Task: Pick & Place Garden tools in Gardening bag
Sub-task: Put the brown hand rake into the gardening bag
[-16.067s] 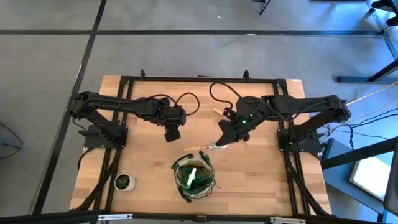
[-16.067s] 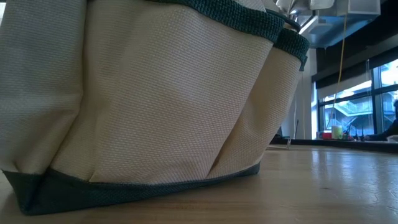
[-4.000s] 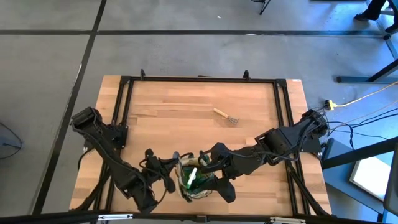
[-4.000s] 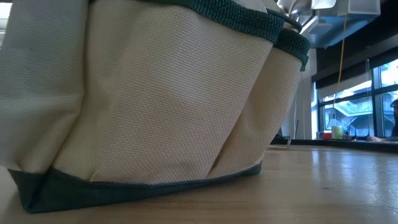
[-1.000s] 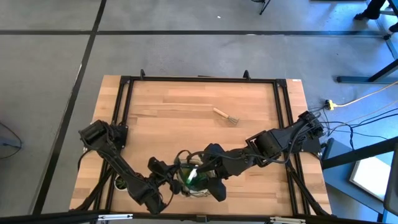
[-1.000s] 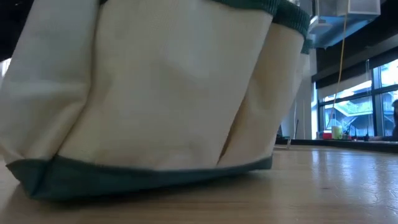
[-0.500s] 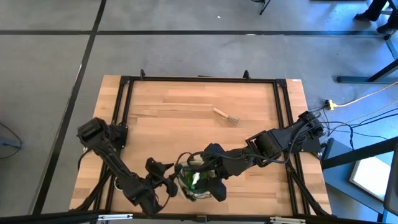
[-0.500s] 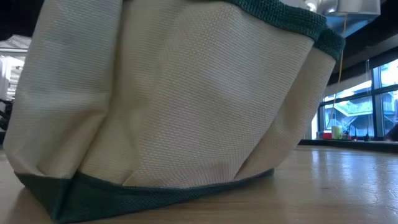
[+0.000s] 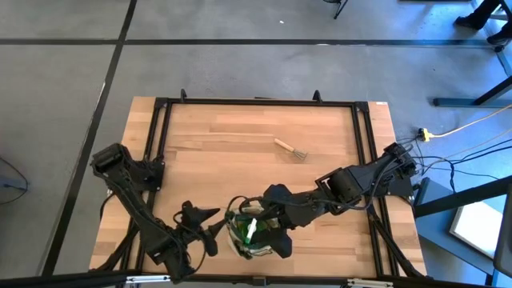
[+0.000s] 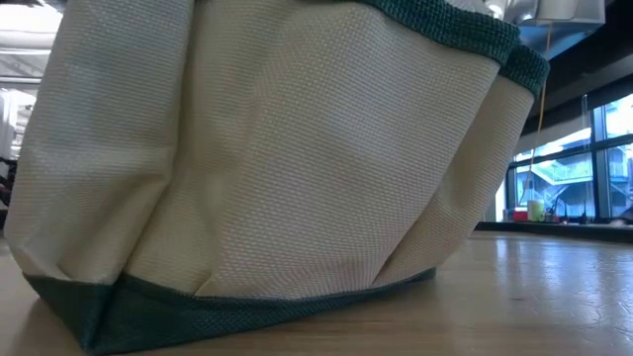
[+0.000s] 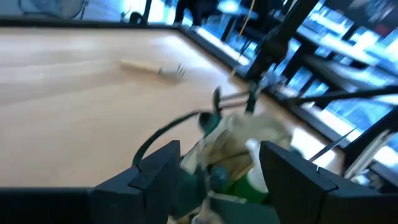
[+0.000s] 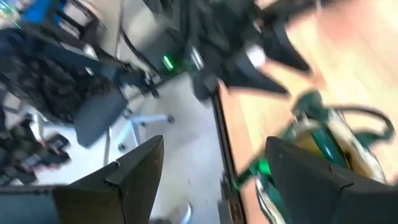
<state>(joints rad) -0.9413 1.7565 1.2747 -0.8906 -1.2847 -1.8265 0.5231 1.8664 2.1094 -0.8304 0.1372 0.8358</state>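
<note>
Left hand (image 9: 214, 237) newly apart from gardening bag (image 9: 254, 234) (fingers spread)

Even, soft light covered the pale wooden tabletop (image 9: 240, 160) from overhead, shadows faint. Both wrist views smeared with motion blur. Bright windows (image 10: 584, 148) glared down low, and the khaki fabric bag (image 10: 277, 158) loomed sharp.

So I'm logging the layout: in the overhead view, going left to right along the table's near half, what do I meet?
Left gripper → gardening bag → right arm. The fork lies apart, farther back on the table.
</note>
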